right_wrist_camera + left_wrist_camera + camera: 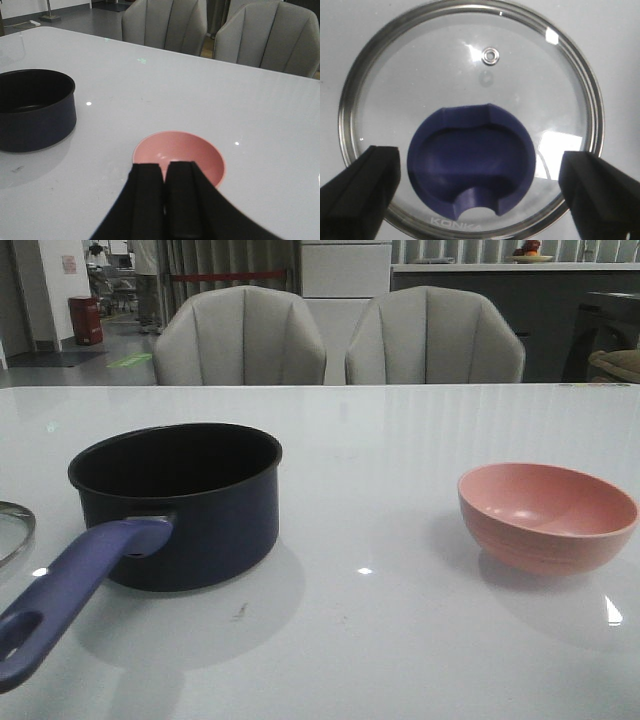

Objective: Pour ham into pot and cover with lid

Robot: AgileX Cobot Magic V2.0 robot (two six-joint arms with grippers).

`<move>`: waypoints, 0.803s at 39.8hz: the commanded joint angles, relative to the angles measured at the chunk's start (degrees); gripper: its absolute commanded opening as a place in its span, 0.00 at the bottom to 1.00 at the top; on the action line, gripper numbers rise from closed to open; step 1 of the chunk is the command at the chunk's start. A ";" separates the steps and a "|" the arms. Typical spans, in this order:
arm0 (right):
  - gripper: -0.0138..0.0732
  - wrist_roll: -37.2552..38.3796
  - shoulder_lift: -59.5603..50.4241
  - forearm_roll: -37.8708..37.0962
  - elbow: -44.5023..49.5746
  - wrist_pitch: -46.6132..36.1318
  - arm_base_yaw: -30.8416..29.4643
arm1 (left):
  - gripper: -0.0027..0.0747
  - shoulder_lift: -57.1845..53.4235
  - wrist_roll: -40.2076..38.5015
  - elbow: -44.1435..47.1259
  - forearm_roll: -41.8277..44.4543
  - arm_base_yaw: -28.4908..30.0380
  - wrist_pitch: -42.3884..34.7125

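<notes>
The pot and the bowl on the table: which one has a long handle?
The pot, dark navy and on the left, has a long purple-blue handle with a hole at its end. The pink bowl on the right has no handle.

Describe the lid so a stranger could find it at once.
Start at the white table and find the dark blue pot; follow its purple handle toward the table's left edge. The lid lies flat there, right under the open left claw. It alone is clear glass, with a steel rim and blue knob.
</notes>
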 commanded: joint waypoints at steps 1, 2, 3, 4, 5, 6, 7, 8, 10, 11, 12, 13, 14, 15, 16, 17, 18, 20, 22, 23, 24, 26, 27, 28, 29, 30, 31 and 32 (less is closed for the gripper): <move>0.33 -0.44 0.41 0.28 -1.60 -4.48 0.07 | 0.88 -2.23 -0.08 -1.71 -0.36 -0.18 -1.29; 0.33 -0.44 0.41 0.28 -1.60 -4.48 0.07 | 0.88 -2.21 -0.08 -1.71 -0.36 -0.18 -1.29; 0.33 -0.44 0.41 0.28 -1.60 -4.48 0.07 | 0.88 -1.98 -0.08 -1.71 -0.36 -0.18 -1.19; 0.33 -0.44 0.41 0.28 -1.60 -4.48 0.07 | 0.88 -1.97 -0.08 -1.81 -0.36 -0.18 -1.19; 0.33 -0.44 0.41 0.28 -1.60 -4.48 0.07 | 0.88 -1.76 -0.08 -1.81 -0.36 -0.18 -1.19; 0.33 -0.44 0.41 0.28 -1.60 -4.48 0.07 | 0.88 -1.73 -0.08 -1.95 -0.36 -0.18 -1.19; 0.33 -0.44 0.41 0.28 -1.60 -4.48 0.07 | 0.88 -1.60 -0.08 -2.06 -0.36 -0.18 -1.19; 0.33 -0.44 0.41 0.28 -1.60 -4.48 0.07 | 0.88 -1.45 -0.08 -2.07 -0.36 -0.18 -1.05; 0.33 -0.44 0.41 0.28 -1.60 -4.48 0.07 | 0.87 -1.35 -0.08 -2.34 -0.36 -0.18 -0.98; 0.33 -0.44 0.41 0.28 -1.60 -4.48 0.07 | 0.86 -1.35 -0.08 -2.42 -0.36 -0.18 -0.98; 0.33 -0.44 0.41 0.28 -1.60 -4.48 0.07 | 0.84 -1.35 -0.08 -2.42 -0.36 -0.18 -0.98; 0.33 -0.44 0.41 0.28 -1.60 -4.48 0.07 | 0.82 -1.35 -0.08 -2.42 -0.36 -0.18 -0.98; 0.33 -0.44 0.41 0.28 -1.60 -4.48 0.07 | 0.79 -1.35 -0.08 -2.58 -0.36 -0.18 -0.98; 0.33 -0.44 0.41 0.28 -1.60 -4.48 0.07 | 0.76 -1.35 -0.08 -2.57 -0.36 -0.18 -0.98; 0.33 -0.44 0.41 0.28 -1.60 -4.48 0.07 | 0.73 -1.35 -0.08 -2.57 -0.25 -0.18 -0.98; 0.33 -0.44 0.41 0.28 -1.60 -4.48 0.07 | 0.69 -1.35 -0.08 -2.70 -0.13 -0.18 -1.22; 0.33 -0.44 0.41 0.28 -1.60 -4.48 0.07 | 0.66 -1.35 -0.08 -2.70 -0.13 -0.18 -1.20; 0.33 -0.44 0.41 0.28 -1.60 -4.48 0.07 | 0.59 -1.35 -0.08 -2.70 -0.13 -0.18 -1.47; 0.33 -0.44 0.41 0.28 -1.60 -4.48 0.07 | 0.54 -1.35 -0.08 -2.70 -0.13 -0.18 -1.57; 0.33 -0.44 0.41 0.28 -1.60 -4.48 0.07 | 0.51 -1.35 -0.08 -2.70 -0.13 -0.18 -1.57; 0.33 -0.44 0.41 0.28 -1.60 -4.48 0.07 | 0.49 -1.33 -0.08 -2.70 -0.13 -0.18 -1.57; 0.33 -0.44 0.41 0.28 -1.60 -4.48 0.07 | 0.48 -1.33 -0.08 -2.70 -0.13 -0.18 -1.59; 0.33 -0.44 0.41 0.28 -1.60 -4.48 0.07 | 0.47 -1.33 -0.08 -2.70 -0.13 -0.18 -1.69; 0.33 -0.44 0.41 0.28 -1.60 -4.48 0.07 | 0.47 -1.33 -0.08 -2.70 -0.13 -0.18 -1.69; 0.33 -0.44 0.41 0.28 -1.60 -4.48 0.07 | 0.46 -1.33 -0.08 -2.70 -0.03 -0.18 -1.69; 0.33 -0.44 0.41 0.28 -1.60 -4.48 0.07 | 0.46 -1.33 -0.08 -2.70 -0.03 -0.18 -1.69; 0.33 -0.44 0.41 0.28 -1.60 -4.48 0.07 | 0.46 -1.33 -0.08 -2.70 -0.03 -0.18 -1.69; 0.33 -0.44 0.41 0.28 -1.60 -4.48 0.07 | 0.46 -1.33 -0.08 -2.79 -0.03 -0.18 -1.69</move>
